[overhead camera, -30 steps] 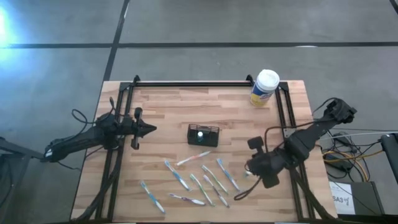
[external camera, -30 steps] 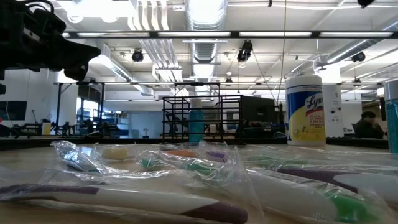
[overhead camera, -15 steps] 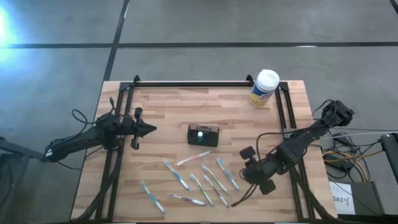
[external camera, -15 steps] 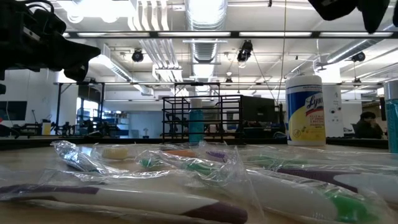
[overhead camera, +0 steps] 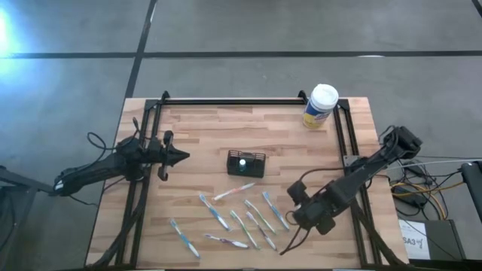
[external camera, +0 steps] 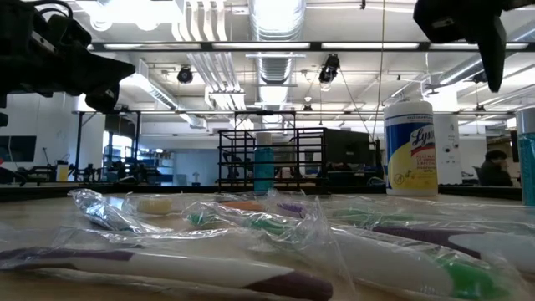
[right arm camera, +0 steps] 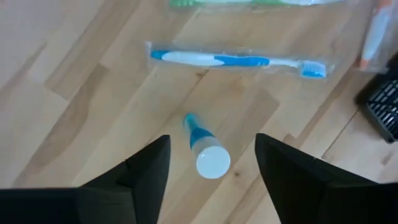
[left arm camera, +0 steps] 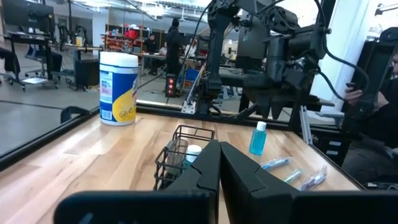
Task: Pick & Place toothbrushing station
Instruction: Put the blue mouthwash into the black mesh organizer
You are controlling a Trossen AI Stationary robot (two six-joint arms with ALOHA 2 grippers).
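Observation:
The toothbrushing station (overhead camera: 256, 159), a small black mesh holder, stands mid-table with a small white-capped thing inside it; the left wrist view shows the station (left arm camera: 176, 154) too. Several wrapped toothbrushes (overhead camera: 239, 220) lie near the front edge. My right gripper (overhead camera: 299, 206) points down, open, above a small blue bottle (right arm camera: 207, 154) with a white cap. The bottle stands upright on the table, between and below the fingers (right arm camera: 148, 172), untouched. My left gripper (overhead camera: 181, 156) waits level and shut at the table's left side, pointing toward the station.
A white-lidded, yellow-labelled canister (overhead camera: 320, 106) stands at the far right corner. A wrapped blue toothbrush (right arm camera: 236, 60) lies just left of the bottle. Black frame rails (overhead camera: 248, 101) run along the far edge and down both sides. Bare wood lies left of the station.
My right gripper has come down and gone a little toward the table's left and near edge, over the small bottle, and its wrist has rolled. It now shows at the top right of the low view. The left arm, the station and the toothbrushes have kept still.

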